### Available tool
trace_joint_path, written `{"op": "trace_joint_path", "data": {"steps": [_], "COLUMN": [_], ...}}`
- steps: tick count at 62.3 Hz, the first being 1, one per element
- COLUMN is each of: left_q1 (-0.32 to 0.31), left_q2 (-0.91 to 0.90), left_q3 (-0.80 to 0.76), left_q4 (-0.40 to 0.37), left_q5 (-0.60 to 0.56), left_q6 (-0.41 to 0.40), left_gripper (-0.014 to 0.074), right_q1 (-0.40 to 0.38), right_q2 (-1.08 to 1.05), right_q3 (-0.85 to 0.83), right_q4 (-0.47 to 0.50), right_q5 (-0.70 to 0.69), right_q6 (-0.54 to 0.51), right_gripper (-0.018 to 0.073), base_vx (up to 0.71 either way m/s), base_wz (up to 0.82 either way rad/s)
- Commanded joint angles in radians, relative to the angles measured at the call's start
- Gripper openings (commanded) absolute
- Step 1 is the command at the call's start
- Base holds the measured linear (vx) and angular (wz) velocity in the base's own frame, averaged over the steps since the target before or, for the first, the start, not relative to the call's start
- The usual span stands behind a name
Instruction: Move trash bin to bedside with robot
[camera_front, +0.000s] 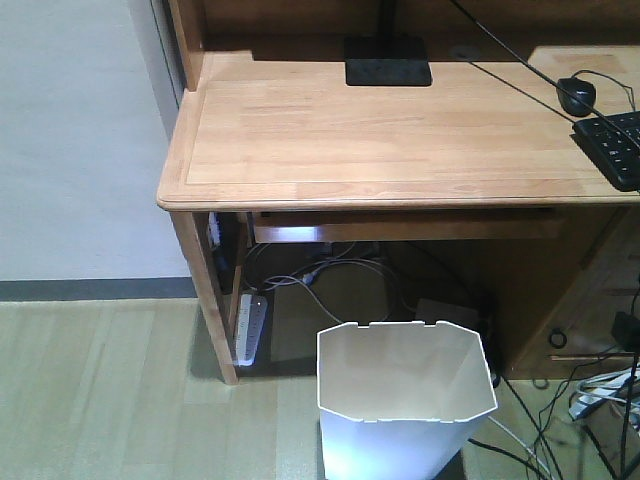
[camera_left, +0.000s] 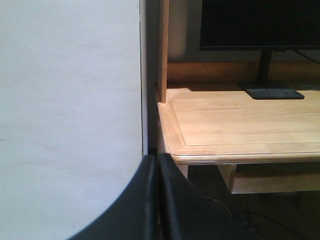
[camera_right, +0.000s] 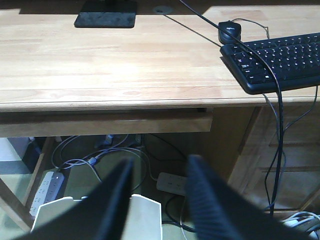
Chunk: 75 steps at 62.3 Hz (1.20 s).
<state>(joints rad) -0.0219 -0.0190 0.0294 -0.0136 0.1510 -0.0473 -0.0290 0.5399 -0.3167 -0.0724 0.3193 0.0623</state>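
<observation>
Angular thin-walled white plastic trash bin (camera_front: 400, 440)

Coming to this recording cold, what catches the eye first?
The white trash bin stands open on the floor before the light wooden desk, low in the front view. A black keyboard and mouse sit at the desk's right edge. The right end effector hangs open, still back from the bin's rim.

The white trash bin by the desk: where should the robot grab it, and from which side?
Take the trash bin by its top rim, coming from above. It stands upright and open, and its thin walls taper downward, so one finger can slip inside the wall and one outside. The right gripper hangs open facing the bin, still back from that rim, so it is probably the better placed arm.
</observation>
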Motion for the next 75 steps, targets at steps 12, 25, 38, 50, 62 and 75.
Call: {"op": "trace_joint_path", "data": {"steps": [12, 25, 38, 50, 62, 75], "left_q1": [-0.005, -0.005, -0.005, -0.005, -0.005, -0.005], "left_q2": [-0.01, -0.01, -0.01, -0.01, -0.01, -0.01], "left_q3": [0.028, 0.028, 0.028, 0.028, 0.028, 0.028], "left_q4": [-0.003, -0.003, -0.003, -0.003, -0.003, -0.003], "left_q5": [-0.078, -0.078, -0.078, -0.078, -0.078, -0.078], "left_q6": [-0.009, -0.009, -0.009, -0.009, -0.009, -0.009], "left_gripper": [-0.0006, -0.0006, -0.0006, -0.0006, -0.0006, -0.0006], "right_q1": [0.04, 0.116, 0.112, 0.11, 0.013, -0.074], "right_q2": [0.082, 0.3, 0.528, 0.779, 0.996, 1.196], "right_q3": [-0.07, -0.163, -0.217, -0.344, -0.455, -0.52], "right_q4": [-0.004, -0.019, -0.021, -0.031, -0.004, 0.165], "right_q5": [-0.013, 0.065, -0.019, 0.068, 0.126, 0.101], "right_q6": [-0.012, -0.013, 0.011, 0.006, -0.017, -0.224], "right_gripper": [0.0548, 0.0549, 0.0549, 0.0549, 0.0549, 0.0549], "base_vx": [0.0, 0.0, 0.0, 0.0, 0.0, 0.0], "base_wz": [0.0, 0.0, 0.0, 0.0, 0.0, 0.0]}}
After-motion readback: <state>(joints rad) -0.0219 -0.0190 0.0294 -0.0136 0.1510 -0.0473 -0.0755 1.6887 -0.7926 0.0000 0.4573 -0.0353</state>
